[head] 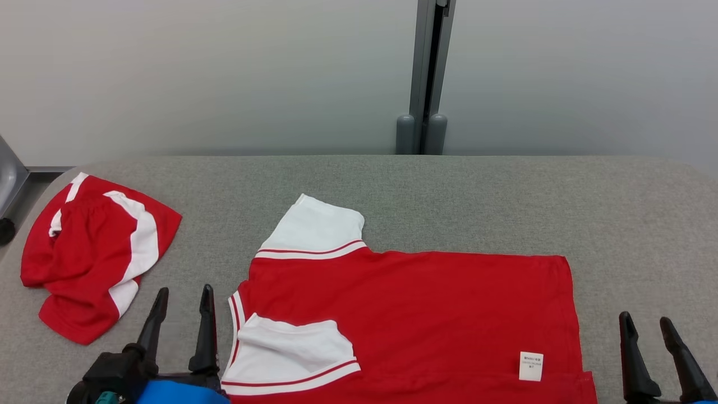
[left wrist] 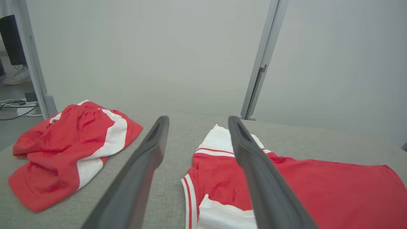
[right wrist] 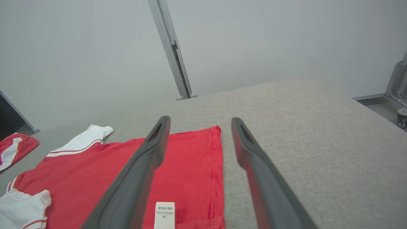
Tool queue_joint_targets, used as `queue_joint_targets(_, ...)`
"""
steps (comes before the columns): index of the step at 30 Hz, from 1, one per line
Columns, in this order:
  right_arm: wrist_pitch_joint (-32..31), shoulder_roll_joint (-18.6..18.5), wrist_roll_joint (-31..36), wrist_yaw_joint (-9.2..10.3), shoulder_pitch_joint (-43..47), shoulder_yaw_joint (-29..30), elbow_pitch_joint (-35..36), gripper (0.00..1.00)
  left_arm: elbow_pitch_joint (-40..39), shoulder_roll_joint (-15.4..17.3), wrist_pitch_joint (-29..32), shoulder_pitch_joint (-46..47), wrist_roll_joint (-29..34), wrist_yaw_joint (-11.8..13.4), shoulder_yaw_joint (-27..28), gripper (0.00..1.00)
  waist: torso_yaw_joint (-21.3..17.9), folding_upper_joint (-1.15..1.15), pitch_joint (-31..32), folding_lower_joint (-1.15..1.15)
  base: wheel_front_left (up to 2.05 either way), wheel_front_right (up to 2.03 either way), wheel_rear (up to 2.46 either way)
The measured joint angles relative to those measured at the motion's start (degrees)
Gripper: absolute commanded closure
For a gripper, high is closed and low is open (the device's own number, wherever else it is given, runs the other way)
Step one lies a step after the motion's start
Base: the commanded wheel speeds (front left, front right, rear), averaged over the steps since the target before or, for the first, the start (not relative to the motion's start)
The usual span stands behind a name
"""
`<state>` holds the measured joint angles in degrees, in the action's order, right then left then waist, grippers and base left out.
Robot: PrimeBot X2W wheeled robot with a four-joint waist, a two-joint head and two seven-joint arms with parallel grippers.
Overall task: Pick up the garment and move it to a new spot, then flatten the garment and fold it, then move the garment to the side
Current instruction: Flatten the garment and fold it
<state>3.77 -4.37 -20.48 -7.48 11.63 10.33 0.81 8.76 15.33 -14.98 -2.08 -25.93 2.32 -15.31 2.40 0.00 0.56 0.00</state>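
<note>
Head view: the shirt (head: 415, 314) is laid flat on the table (head: 505, 191), the left gripper (head: 185, 290) and right gripper (head: 644, 318) held wide open and empty beside it; wrist views: the side edges are best pinched evenly for folding

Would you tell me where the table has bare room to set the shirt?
The table is bare right of the red shirt and behind it, toward the post. The left is crowded: crumpled red garment, with the left gripper beside it.
</note>
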Motion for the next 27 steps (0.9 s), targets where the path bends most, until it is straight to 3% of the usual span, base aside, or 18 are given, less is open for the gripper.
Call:
queue_joint_targets(11,4.59,1.34,5.49,0.0,-1.09,-2.83,1.18,0.0,-1.44,-3.39,-0.01,-0.04,5.81,0.66,5.45,0.0,0.75,0.0,0.66,0.0,0.0,0.0,0.0)
queue_joint_targets(27,6.48,1.47,4.82,0.0,-0.25,-6.61,-0.33,0.0,1.78,-5.23,-0.01,0.18,9.91,-1.92,6.56,0.0,1.08,0.01,0.92,0.0,0.0,0.0,0.0)
